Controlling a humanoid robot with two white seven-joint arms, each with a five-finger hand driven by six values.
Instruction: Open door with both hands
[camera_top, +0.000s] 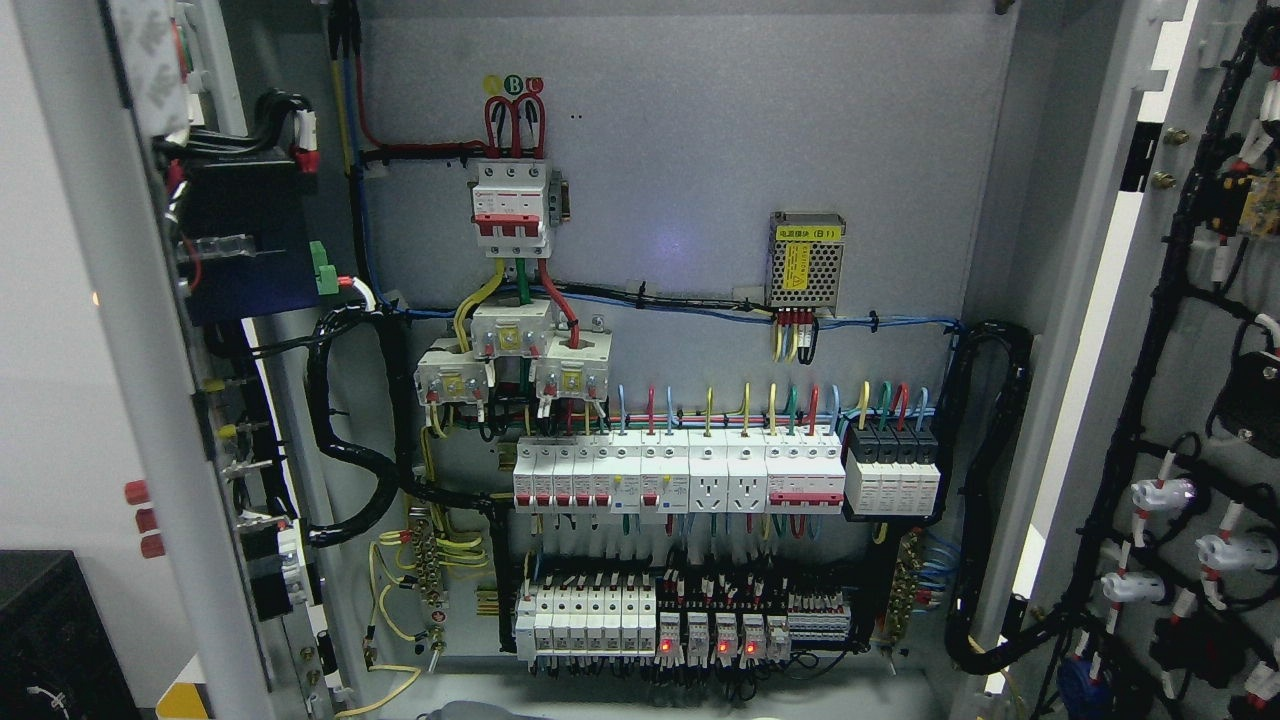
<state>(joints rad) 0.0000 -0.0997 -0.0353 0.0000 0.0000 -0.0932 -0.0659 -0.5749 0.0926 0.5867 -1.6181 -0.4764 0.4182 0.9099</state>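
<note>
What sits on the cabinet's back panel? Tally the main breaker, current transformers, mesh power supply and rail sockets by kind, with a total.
Red-handled main breaker: 1
White current transformers: 3
Mesh-cased power supply: 1
Rail-mounted sockets: 2
Total: 7

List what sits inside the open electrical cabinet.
Inside the cabinet: a red-white main breaker, a mesh power supply, two breaker rows, and black cable bundles. The wiring behind the breakers is hidden.
</note>
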